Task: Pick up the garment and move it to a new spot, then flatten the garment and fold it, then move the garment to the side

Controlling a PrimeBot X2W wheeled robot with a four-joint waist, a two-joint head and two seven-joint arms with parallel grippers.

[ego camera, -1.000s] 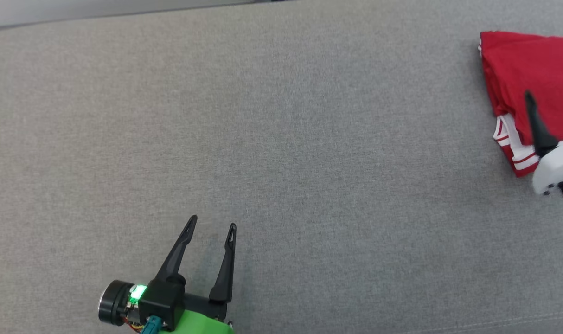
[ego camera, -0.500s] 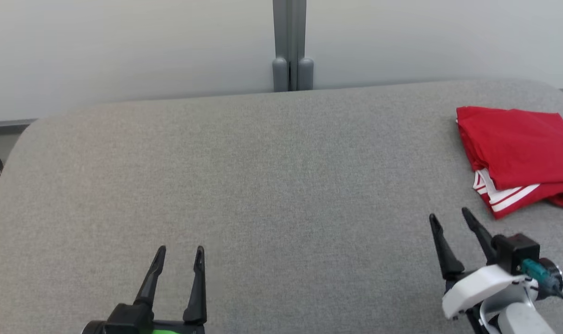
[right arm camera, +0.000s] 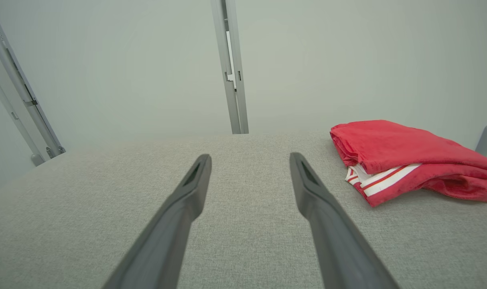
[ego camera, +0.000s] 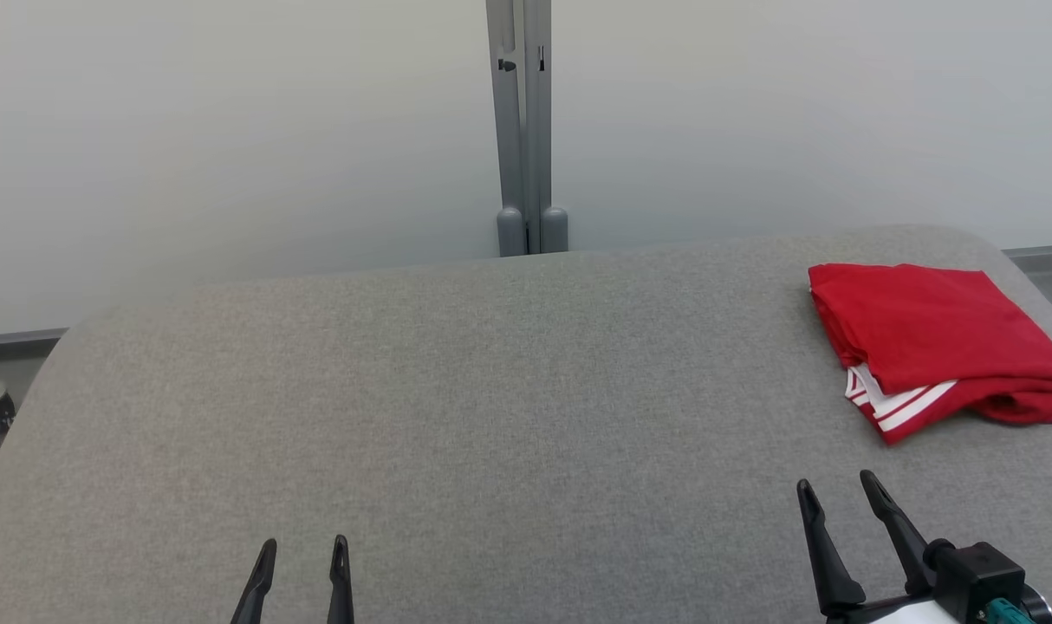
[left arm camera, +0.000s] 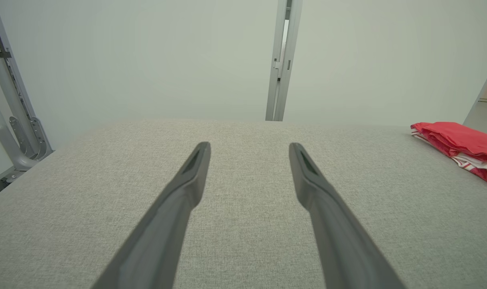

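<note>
Right gripper (ego camera: pixel 835 482) pulling back off folded red garment (ego camera: pixel 933 338), now lying at right edge of grey table (ego camera: pixel 491 416); both claws (left gripper (ego camera: pixel 305 542) too) standing wide, holding nothing; head view rising; task looking finished

We see a grey fabric surface (ego camera: pixel 491 416) with rounded far corners, a plain pale wall (ego camera: pixel 231 130) behind it, and a grey metal post (ego camera: pixel 523 130) beyond its far edge. Soft, even light.

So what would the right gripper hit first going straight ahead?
Probably the pale wall or metal post beyond the table: the right gripper points past the red garment, which lies off to its right; depth unclear.
</note>
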